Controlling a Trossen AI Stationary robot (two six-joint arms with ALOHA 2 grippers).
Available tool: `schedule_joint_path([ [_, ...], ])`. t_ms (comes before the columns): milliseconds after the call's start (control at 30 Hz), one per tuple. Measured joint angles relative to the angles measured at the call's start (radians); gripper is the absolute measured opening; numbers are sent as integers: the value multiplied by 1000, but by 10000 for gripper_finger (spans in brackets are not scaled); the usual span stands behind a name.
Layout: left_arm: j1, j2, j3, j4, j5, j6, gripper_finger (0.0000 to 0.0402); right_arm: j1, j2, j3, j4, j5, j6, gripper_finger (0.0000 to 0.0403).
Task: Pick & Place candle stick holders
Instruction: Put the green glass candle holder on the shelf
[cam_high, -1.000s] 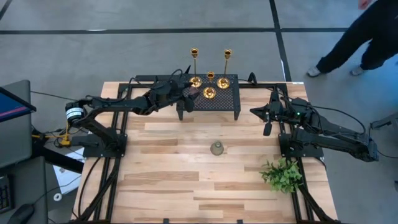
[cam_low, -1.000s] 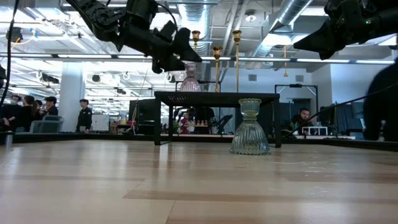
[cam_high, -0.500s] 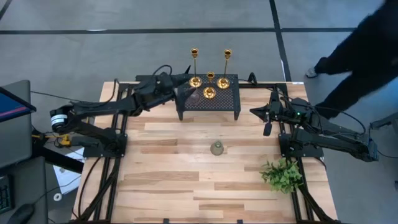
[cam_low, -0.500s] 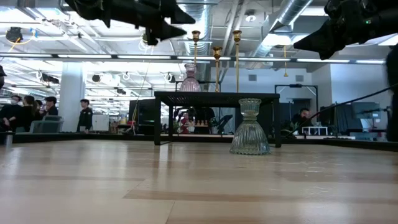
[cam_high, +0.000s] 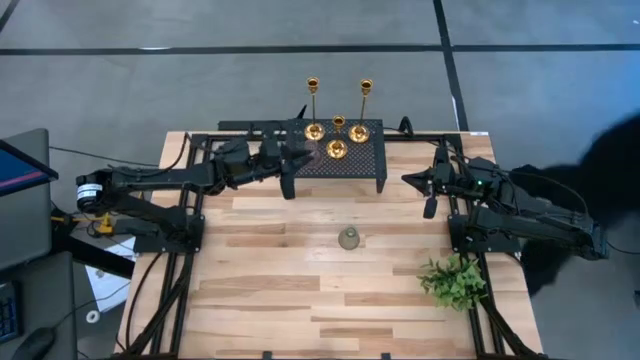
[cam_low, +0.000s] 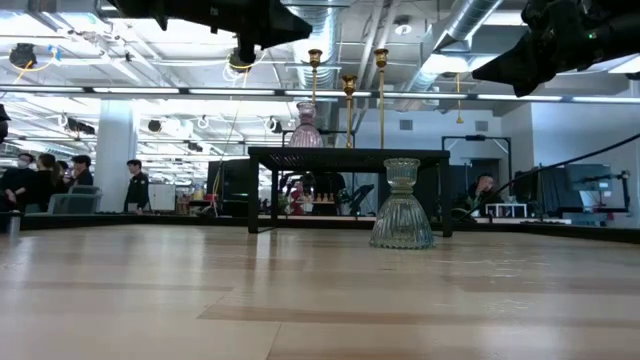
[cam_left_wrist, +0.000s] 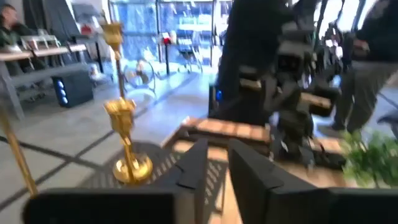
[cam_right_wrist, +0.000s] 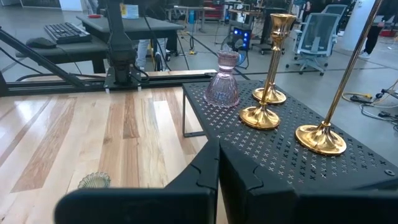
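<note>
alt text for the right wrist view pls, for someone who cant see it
Past the right gripper, whose dark fingers are shut and hold nothing, a black perforated rack carries three gold candlesticks and a pink glass holder. A grey-green holder stands apart on the wooden table.

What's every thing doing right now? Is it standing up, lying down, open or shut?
gold candlesticks: all three upright on the rack
pink holder: upright on the rack's corner
grey-green holder: upright on the table, alone
plant sprig: lying on the table
left gripper: empty, raised by the rack
right gripper: shut, empty, raised beside the rack
</note>
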Motion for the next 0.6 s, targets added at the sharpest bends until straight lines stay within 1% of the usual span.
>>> schedule_joint_path([
  [100, -21, 0, 0, -61, 0, 2, 31, 0, 0, 0, -5, 0, 0, 0],
  [200, -51, 0, 0, -118, -1, 52, 6, 0, 0, 0, -5, 0, 0, 0],
  [300, -93, 0, -6, -135, 0, 82, 6, 0, 0, 0, -5, 0, 0, 0],
  [433, -164, 0, -67, -116, 0, 150, 4, 0, 0, 0, -5, 0, 3, 0],
  [600, -215, 0, -168, -17, 1, 222, 5, 0, 18, 0, -26, -3, 25, 0],
])
